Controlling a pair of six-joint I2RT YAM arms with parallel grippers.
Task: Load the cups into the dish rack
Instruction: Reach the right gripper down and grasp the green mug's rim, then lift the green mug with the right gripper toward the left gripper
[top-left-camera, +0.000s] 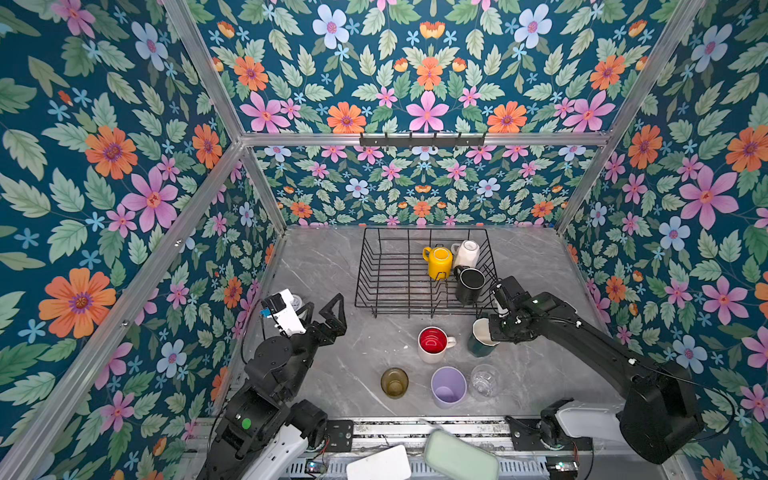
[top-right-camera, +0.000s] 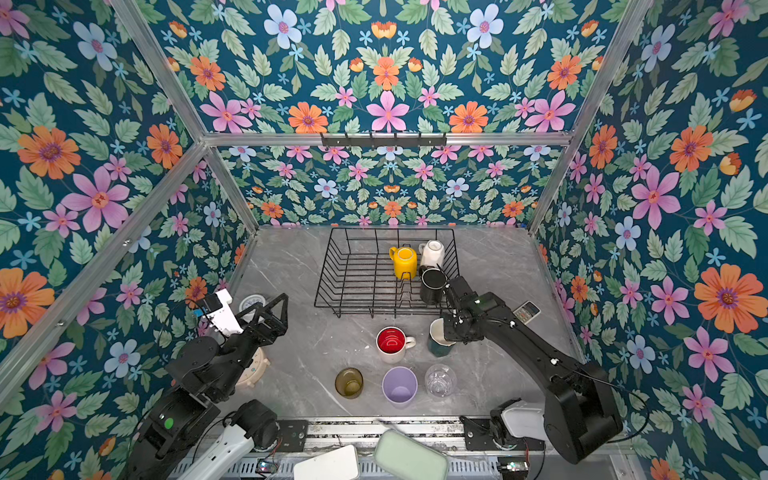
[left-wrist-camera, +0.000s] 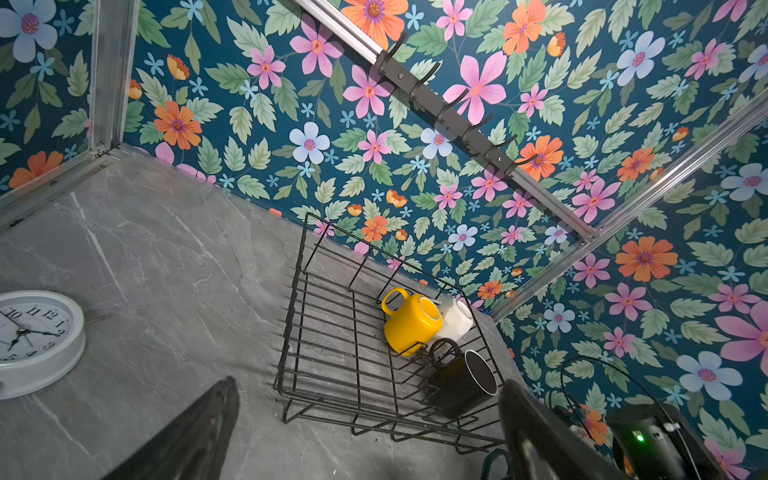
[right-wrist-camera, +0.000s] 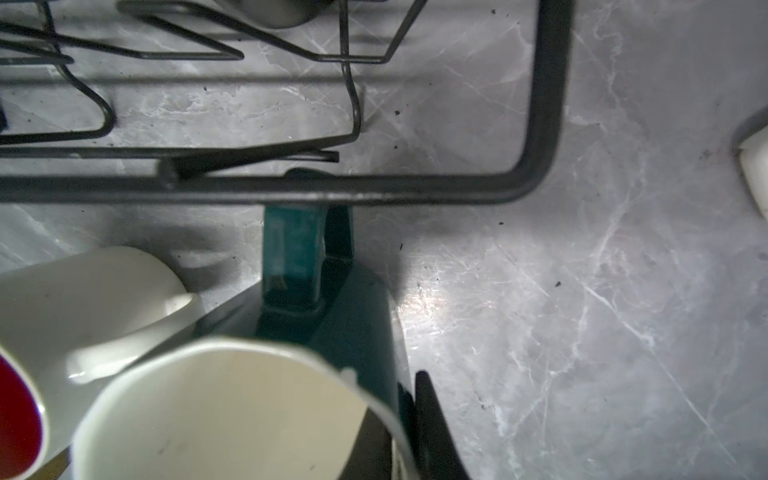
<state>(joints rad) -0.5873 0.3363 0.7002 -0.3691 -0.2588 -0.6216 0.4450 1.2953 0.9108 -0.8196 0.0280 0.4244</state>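
Observation:
The black wire dish rack stands at the back and holds a yellow mug, a white mug and a black mug. In front of it on the table are a red-inside white mug, an olive glass, a lilac tumbler and a clear glass. My right gripper is shut on the rim wall of the cream-inside teal mug, one finger inside, one outside. My left gripper hangs open and empty, left of the rack.
A round white clock lies beside the left arm, and a cream one sits partly under it. A remote control lies right of the rack. A hook rail hangs on the back wall. Pale lids rest at the front edge.

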